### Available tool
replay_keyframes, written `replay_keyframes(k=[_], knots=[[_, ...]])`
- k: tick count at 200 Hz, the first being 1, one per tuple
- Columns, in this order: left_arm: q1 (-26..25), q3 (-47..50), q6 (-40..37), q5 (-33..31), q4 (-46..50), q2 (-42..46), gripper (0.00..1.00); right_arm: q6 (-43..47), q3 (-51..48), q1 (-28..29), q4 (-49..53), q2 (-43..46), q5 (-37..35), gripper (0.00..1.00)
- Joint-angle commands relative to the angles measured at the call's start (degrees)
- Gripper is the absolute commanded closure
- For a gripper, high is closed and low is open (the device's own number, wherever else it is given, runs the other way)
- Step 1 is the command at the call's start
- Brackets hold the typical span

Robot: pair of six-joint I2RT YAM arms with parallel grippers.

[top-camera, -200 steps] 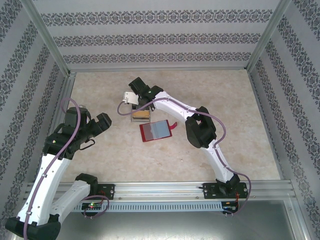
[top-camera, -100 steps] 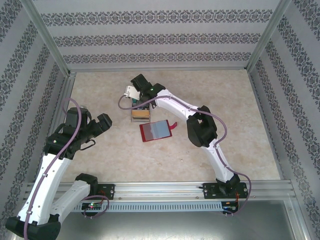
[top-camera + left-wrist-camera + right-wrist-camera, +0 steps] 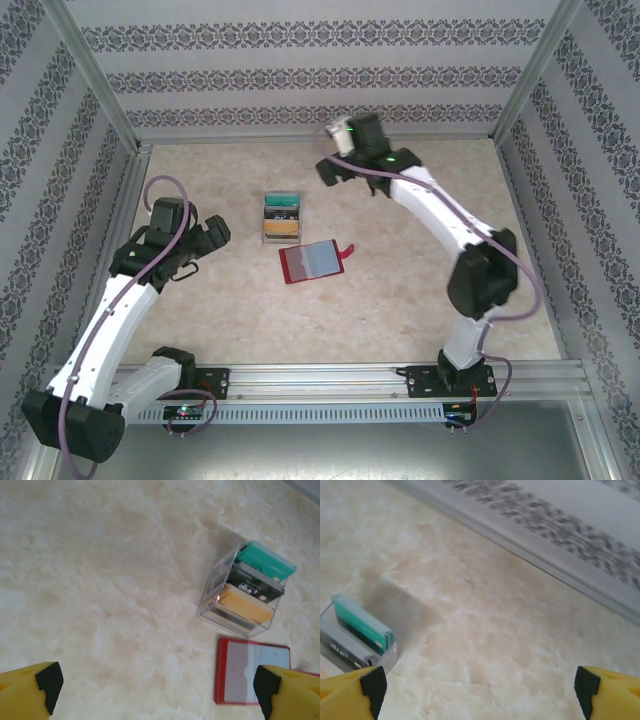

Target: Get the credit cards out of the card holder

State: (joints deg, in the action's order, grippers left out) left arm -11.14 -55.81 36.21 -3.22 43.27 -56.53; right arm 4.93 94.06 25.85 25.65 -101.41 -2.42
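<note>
Since the earlier frame, the right gripper [image 3: 328, 168] has withdrawn from the clear rack [image 3: 281, 218] toward the back wall. On the table [image 3: 420, 300] the card holder [image 3: 312, 262] lies open and flat, grey-blue face up, just beside the rack of upright cards [image 3: 247, 605]. Left gripper [image 3: 212, 232] and right gripper: fingers spread wide, holding nothing.
</note>
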Motion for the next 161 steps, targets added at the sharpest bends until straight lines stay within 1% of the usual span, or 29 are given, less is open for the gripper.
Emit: replay_keyframes(k=[1,9,25,44,52,65,77,100,111,128,139,145,151,161], knots=[[0.59,3.3,-4.83,-4.85,-9.6,-2.38,0.0,-11.77,-11.45,-4.28,-6.92,7.83,3.67,0.02],[0.59,4.61,-6.43,-6.42,-12.36,-3.62,0.01,-13.45,-16.3,-6.08,-9.44,11.38,3.37,0.02],[0.6,6.51,-9.68,-12.15,-16.9,-6.45,0.0,-15.47,-24.77,-8.88,-12.71,17.33,-0.95,0.02],[0.8,8.33,-14.52,-20.3,-22.38,-11.61,0.01,-14.68,-32.15,-11.6,-13.93,22.24,-4.74,0.02],[1.09,9.05,-15.91,-22.42,-24.65,-14.02,0.01,-13.85,-35.17,-12.65,-14.86,23.83,-4.6,0.02],[2.14,10.55,-20.67,-21.03,-29.95,-17.12,0.01,-11.88,-40.44,-14.67,-18.23,25.55,-3.78,0.02],[3.31,11.91,-23.34,-20.7,-34.61,-19.55,0.01,-10.61,-45.47,-15.84,-22.04,26.83,-6.5,0.02],[5.9,13.4,-24.73,-20.67,-42.59,-25.11,0.01,-9.34,-53.19,-18.39,-30.14,27.98,-10.43,0.02],[6.61,14.24,-25.02,-21.42,-48.11,-27.73,0.01,-9.24,-56.31,-19.67,-34.44,27.31,-12.08,0.02],[7.4,16.6,-26.06,-21.61,-58.53,-30.84,0.01,-9.2,-59.26,-20.95,-41.74,25.48,-11.93,0.02],[7.81,19.06,-29.06,-19.55,-65.97,-32.26,0.01,-8.24,-60.96,-20.99,-47.57,23.33,-11.74,0.02],[8.17,18.76,-29.77,-18.38,-65.76,-32.46,0.01,-7.53,-61.64,-20.99,-50.88,22.05,-11.5,0.02],[8.39,19.53,-30.6,-17.77,-68.89,-32.81,0.01,-6.61,-62.03,-20.94,-52.87,20.57,-11.24,0.02],[9.21,20.54,-30.81,-14.24,-70.89,-33.16,0.01,-5.56,-62.83,-20.95,-56.85,18.25,-10.92,0.02]])
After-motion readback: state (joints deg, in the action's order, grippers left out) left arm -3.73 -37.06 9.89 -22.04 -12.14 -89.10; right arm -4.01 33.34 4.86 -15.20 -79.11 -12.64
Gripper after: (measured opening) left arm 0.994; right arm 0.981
